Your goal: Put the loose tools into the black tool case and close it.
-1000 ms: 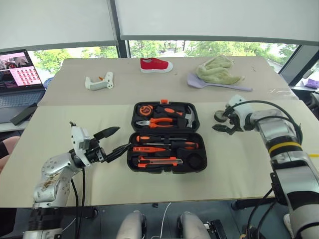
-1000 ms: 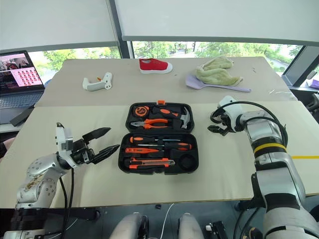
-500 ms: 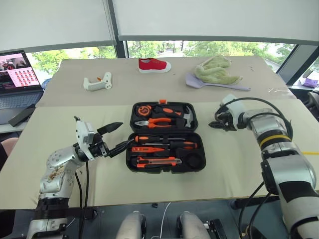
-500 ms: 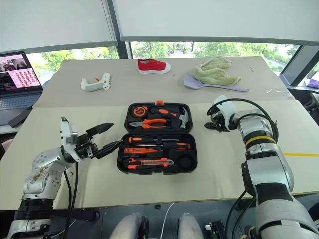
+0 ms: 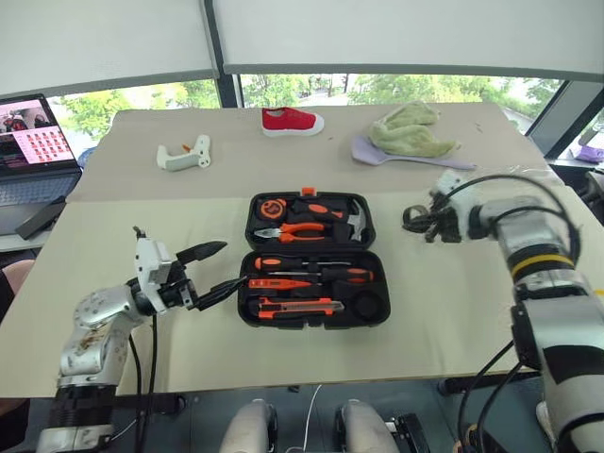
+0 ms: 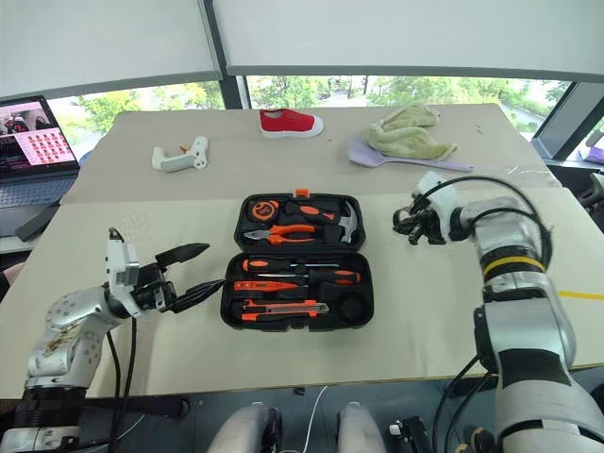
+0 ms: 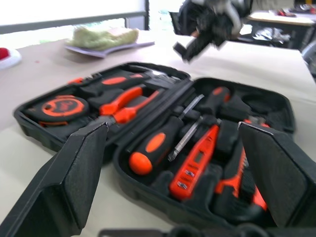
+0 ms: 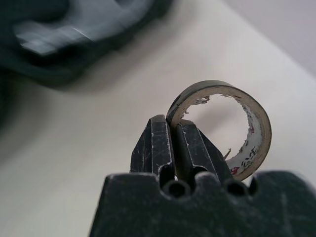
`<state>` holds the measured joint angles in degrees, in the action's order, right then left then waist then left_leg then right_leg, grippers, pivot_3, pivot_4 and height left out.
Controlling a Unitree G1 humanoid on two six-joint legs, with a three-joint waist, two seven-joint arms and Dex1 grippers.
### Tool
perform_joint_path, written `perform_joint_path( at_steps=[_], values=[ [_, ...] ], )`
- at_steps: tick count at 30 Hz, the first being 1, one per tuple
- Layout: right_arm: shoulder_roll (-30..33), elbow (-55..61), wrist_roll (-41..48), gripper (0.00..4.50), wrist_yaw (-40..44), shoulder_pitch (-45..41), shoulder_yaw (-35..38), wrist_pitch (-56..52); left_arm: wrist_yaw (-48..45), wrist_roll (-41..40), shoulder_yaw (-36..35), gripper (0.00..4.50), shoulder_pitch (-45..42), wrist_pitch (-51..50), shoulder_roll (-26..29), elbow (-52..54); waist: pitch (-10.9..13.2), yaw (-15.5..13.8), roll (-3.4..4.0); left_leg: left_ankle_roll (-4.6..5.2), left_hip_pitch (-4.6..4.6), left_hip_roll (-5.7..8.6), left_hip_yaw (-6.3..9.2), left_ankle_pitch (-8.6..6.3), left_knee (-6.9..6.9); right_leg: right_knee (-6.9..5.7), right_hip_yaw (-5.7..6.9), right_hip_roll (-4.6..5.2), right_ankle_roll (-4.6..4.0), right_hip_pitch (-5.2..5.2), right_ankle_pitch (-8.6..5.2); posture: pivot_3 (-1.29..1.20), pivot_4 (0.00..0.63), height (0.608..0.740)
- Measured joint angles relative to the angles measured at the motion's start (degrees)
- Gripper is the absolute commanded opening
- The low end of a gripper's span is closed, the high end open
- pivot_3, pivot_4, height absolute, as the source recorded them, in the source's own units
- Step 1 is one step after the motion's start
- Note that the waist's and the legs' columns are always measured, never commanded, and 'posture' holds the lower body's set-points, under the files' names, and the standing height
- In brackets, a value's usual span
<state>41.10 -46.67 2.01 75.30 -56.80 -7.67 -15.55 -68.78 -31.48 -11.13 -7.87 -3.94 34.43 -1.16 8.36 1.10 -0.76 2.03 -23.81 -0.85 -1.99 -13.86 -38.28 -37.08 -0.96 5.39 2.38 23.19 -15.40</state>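
While both screwdrivers (image 5: 311, 264), tester (image 5: 281, 282) and knife (image 5: 297, 306) sit in the open black tool case (image 5: 311, 260), the right gripper (image 8: 170, 140) pinches the tape roll (image 8: 222, 126) at three o'clock of it; left gripper (image 5: 215, 272) gapes wide at nine. Tape and closing remain.

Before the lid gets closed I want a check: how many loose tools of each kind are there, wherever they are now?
Orange-and-black screwdrivers: 2
Tester screwdriver: 1
Utility knife: 1
Tape roll: 1, pinched in the right gripper
Total: 5

an office-like room: long table (image 5: 142, 236) by big blinded windows (image 5: 396, 38), open laptop (image 5: 33, 151).
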Motion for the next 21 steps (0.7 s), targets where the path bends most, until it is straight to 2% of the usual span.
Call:
perform_joint_path(
  at_steps=[2,4,9,12,15,21],
  values=[
    [3.8,18.3,5.9,0.01,7.5,5.6,-0.8,-13.9,-2.1,-0.2,0.0,4.50,1.3,0.1,1.1,0.9,0.0,-0.2,0.01,0.01,0.01,-0.01,0.02,-0.02,0.05,0.01,0.03,0.02,0.00,0.00,0.00,0.00,0.150,0.740],
    [6.0,31.3,10.1,0.01,10.1,9.5,-2.5,-24.3,-3.3,-0.2,-0.1,4.50,2.4,0.2,1.7,1.1,0.0,-0.2,0.01,0.01,0.02,0.00,0.03,-0.02,0.05,0.09,0.05,0.11,0.00,0.00,0.00,0.00,0.150,0.740],
    [4.7,56.4,20.4,0.01,4.0,17.1,-3.2,-50.3,-6.1,0.4,0.2,4.50,4.5,3.0,1.9,1.3,0.0,-0.3,-0.01,0.00,0.03,0.02,0.09,-0.02,0.05,0.16,0.12,0.75,-0.06,0.04,-0.03,0.00,0.150,0.740],
    [4.6,63.8,21.7,0.01,-2.1,20.6,-5.4,-55.7,-8.3,1.3,0.8,4.50,7.4,5.1,3.0,1.8,0.0,-0.4,-0.01,0.00,0.03,0.06,0.08,-0.02,0.05,0.26,0.17,0.88,-0.06,0.02,-0.03,0.00,0.150,0.740],
    [4.7,64.8,21.1,0.01,-6.5,22.6,-8.3,-55.9,-9.1,2.0,1.5,4.50,8.6,5.3,3.0,2.1,0.0,-0.5,-0.04,0.00,-0.02,0.11,0.08,-0.02,0.05,0.31,0.20,0.98,-0.06,0.05,-0.02,0.00,0.150,0.740],
    [8.4,66.8,21.0,0.01,-10.1,22.5,-10.8,-55.4,-9.1,2.0,1.9,4.50,8.5,6.1,2.9,3.5,0.0,-0.4,-0.04,0.01,0.00,0.11,0.07,-0.02,0.05,0.31,0.24,0.91,-0.07,0.04,-0.02,0.00,0.150,0.740]
  ],
)
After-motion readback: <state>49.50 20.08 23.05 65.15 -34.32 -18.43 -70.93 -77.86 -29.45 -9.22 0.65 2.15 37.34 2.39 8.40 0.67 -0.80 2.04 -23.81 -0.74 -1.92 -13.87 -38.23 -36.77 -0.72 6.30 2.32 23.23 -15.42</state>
